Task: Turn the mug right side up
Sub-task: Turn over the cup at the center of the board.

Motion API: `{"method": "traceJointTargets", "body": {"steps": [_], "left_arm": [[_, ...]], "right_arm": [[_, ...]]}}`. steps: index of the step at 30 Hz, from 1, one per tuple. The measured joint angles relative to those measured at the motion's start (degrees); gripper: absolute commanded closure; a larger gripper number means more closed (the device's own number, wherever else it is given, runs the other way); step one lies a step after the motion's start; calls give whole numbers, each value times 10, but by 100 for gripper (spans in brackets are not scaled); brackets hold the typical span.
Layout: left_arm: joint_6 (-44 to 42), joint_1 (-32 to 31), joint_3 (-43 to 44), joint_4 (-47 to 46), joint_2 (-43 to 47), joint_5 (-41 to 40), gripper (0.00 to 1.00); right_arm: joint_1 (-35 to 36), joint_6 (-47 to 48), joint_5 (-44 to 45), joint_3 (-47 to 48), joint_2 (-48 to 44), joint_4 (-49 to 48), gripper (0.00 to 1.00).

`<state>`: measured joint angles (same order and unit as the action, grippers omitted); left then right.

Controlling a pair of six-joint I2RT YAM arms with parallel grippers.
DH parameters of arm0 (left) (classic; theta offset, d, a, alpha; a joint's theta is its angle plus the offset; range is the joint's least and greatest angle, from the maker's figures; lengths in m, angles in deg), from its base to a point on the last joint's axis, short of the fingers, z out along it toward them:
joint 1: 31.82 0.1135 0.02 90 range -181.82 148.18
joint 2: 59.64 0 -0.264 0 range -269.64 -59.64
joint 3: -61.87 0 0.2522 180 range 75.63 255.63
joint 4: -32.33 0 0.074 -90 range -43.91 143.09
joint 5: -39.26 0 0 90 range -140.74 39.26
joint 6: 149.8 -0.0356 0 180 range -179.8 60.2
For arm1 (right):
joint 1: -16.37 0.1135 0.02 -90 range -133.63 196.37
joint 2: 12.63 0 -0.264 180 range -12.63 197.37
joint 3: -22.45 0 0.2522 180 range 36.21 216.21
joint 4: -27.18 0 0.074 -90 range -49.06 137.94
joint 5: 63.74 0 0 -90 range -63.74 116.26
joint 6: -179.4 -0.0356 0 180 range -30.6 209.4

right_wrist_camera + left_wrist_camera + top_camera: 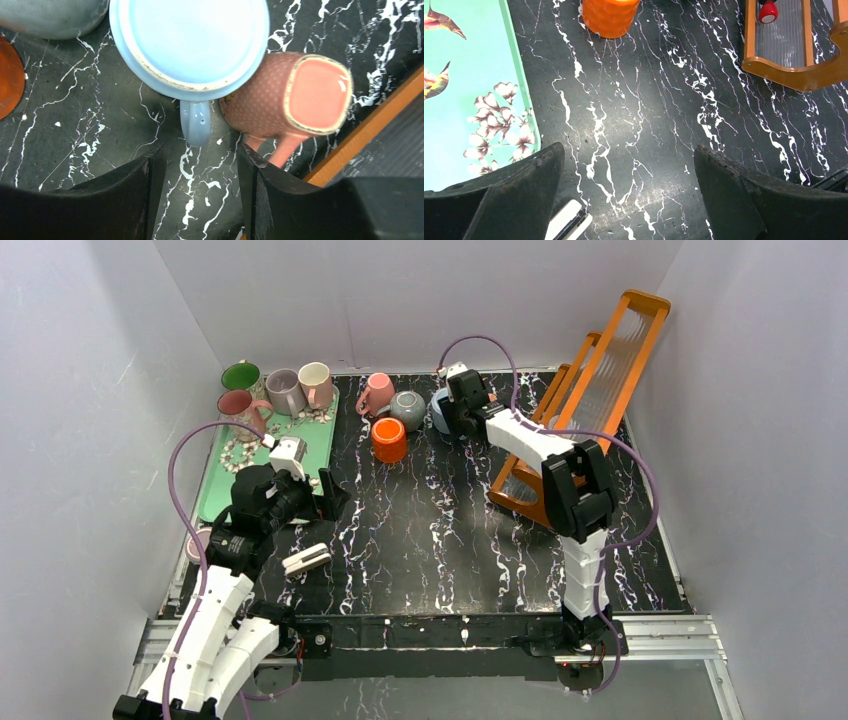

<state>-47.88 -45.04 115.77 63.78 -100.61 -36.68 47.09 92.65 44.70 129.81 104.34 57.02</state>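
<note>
Top centre overhead, the right gripper (448,412) hangs by the mugs (408,410). Low in the left wrist view, the left gripper (629,160) gapes, empty. Upper middle at the right wrist, the blue mug (189,42) sits upside down, its handle (195,125) toward spread, empty fingers (125,200); mid-approach, I'd say, with gripping it next.

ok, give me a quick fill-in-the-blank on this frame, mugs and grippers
1. The blue mug stands with its ___ facing up.
2. Its handle points toward the right gripper, whose jaws are ___.
3. The cup ahead of the left gripper is ___ in colour.

Missing words: base; open; orange.
</note>
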Motion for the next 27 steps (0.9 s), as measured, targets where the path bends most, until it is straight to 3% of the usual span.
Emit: {"method": "traceJointTargets", "body": {"steps": [17, 27], "left_arm": [[-4, -2, 1, 6, 3, -10, 2], [-6, -2, 1, 7, 3, -10, 2]], "right_arm": [[0, 14, -10, 42, 69, 0, 49], [-5, 3, -21, 61, 82, -8, 67]]}}
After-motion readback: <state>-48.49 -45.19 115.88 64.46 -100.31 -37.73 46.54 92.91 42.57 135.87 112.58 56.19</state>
